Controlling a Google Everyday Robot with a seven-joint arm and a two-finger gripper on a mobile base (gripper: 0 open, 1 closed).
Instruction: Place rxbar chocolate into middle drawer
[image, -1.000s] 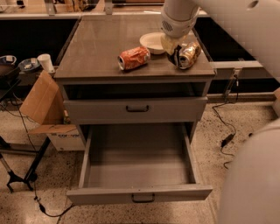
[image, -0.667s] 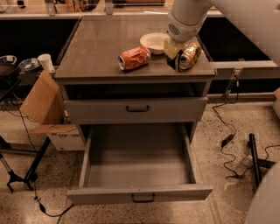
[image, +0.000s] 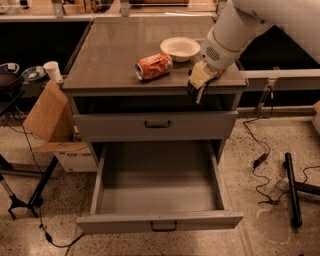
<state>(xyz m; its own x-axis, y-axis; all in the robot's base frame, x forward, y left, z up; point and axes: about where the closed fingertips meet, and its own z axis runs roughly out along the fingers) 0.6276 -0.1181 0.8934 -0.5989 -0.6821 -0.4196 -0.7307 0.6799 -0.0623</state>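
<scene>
My gripper (image: 196, 91) hangs at the front right edge of the cabinet top (image: 115, 50), fingers pointing down, above the closed shallow drawer (image: 157, 124). It is shut on a small flat dark piece, the rxbar chocolate (image: 192, 89), mostly hidden by the fingers. The middle drawer (image: 159, 221), a deep grey box with a small dark handle, stands pulled open and empty below and left of the gripper. A crushed orange can (image: 154, 66) lies on the top. The gold-silver can is hidden behind my arm.
A white bowl (image: 180, 48) sits behind the orange can. A cardboard box (image: 47, 115) and a white cup (image: 51, 71) stand to the cabinet's left. Cables (image: 260, 161) and a black stand leg (image: 292, 190) lie on the floor at the right.
My gripper has moved from beside the gold-silver can at the right forward to the front edge of the top, now with a dark piece in it.
</scene>
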